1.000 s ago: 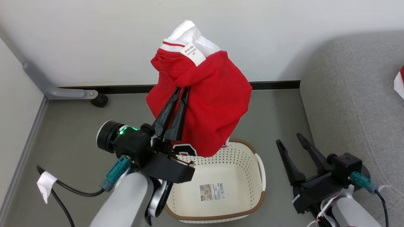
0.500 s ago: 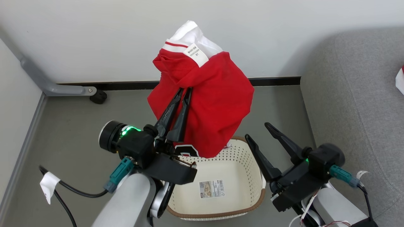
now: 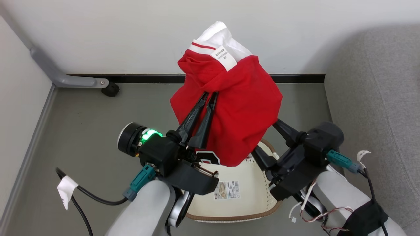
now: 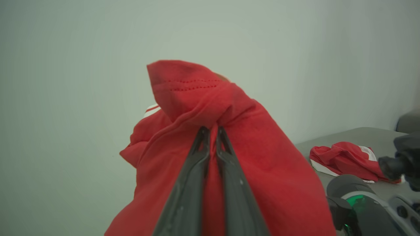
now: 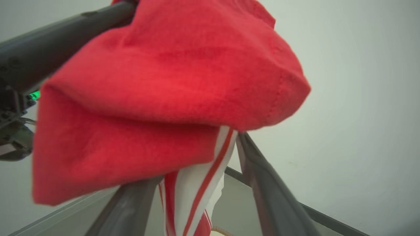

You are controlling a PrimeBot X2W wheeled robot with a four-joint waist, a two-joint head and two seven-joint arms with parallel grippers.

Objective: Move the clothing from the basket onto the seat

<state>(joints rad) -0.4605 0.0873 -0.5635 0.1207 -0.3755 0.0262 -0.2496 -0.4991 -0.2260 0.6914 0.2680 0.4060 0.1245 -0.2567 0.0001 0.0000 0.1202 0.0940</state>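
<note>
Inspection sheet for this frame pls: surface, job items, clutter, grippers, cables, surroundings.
Surface: grey floor; the basket stands on it.
Job's things: garment bunched, lifted above the basket; the basket's visible inside shows a label, no clothing; second garment lies on the sofa.
Clutter: nothing seen.
Grippers: left gripper shut on the garment; right gripper open, fingers either side of the garment's hanging striped part.
Cables: black cable with white tag hanging from the left arm; thin wires loose at the right forearm.
Surroundings: white wall, black skirting, grey bar with caster.
</note>
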